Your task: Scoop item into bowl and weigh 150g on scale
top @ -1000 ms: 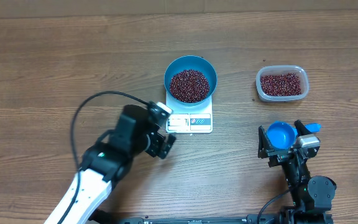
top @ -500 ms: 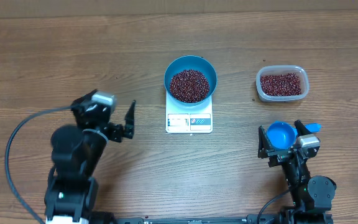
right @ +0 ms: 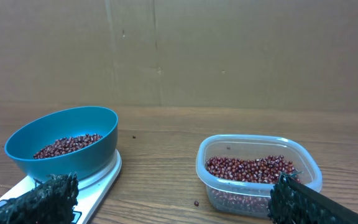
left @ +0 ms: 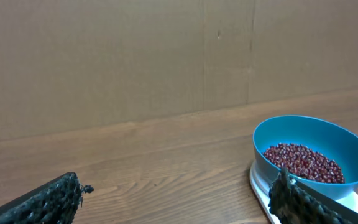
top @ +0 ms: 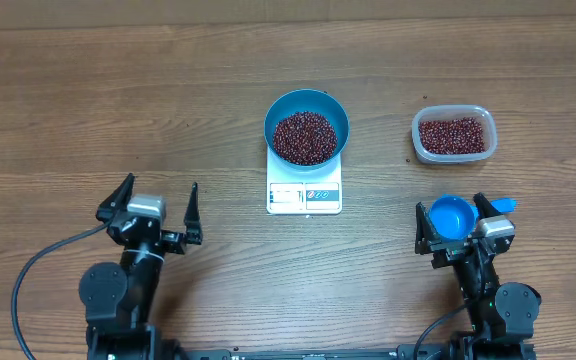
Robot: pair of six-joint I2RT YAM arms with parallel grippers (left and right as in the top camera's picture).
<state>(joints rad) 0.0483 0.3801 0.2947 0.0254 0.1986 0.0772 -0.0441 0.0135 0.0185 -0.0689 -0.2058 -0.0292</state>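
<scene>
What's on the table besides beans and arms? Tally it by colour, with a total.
Blue: 2 (bowl, scoop)
White: 1 (scale)
Clear: 1 (tub)
Total: 4

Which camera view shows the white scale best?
Overhead: the scale shows from above, its display strip clear of the bowl. The left wrist view catches only a white edge under the bowl, the right one also part of the front panel.

beans [top: 307, 138] in bowl [top: 308, 98], bowl on scale [top: 305, 198]
</scene>
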